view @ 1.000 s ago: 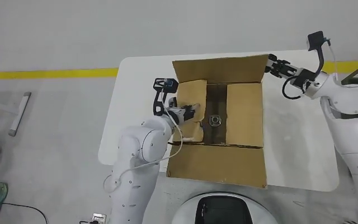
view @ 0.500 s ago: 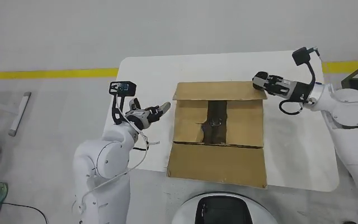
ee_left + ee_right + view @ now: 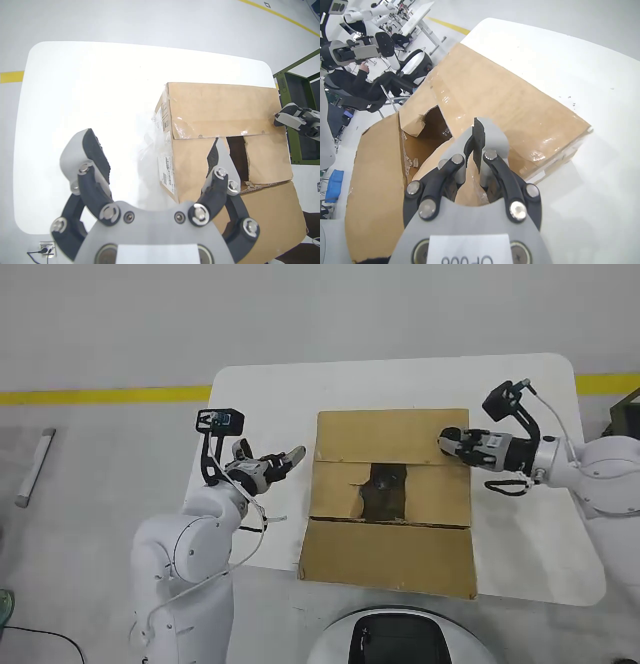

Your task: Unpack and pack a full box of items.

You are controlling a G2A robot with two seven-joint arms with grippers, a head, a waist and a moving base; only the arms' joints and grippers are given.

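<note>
A brown cardboard box stands in the middle of the white table. Its far flap lies folded down over the top, and the near flap hangs outward. Between the two inner flaps a dark gap shows something inside that I cannot make out. My left gripper hovers open to the left of the box, apart from it. My right gripper is shut, with its tips on the far flap's right end. The box top has a torn inner flap edge.
Crumpled clear film lies against the box's left side. A green rack stands off the table's right edge. Bare table surface lies left of the box and at the far right corner.
The far flap went from upright to folded flat, with my right gripper following it down. My left gripper left the left inner flap and drew back to the left.
</note>
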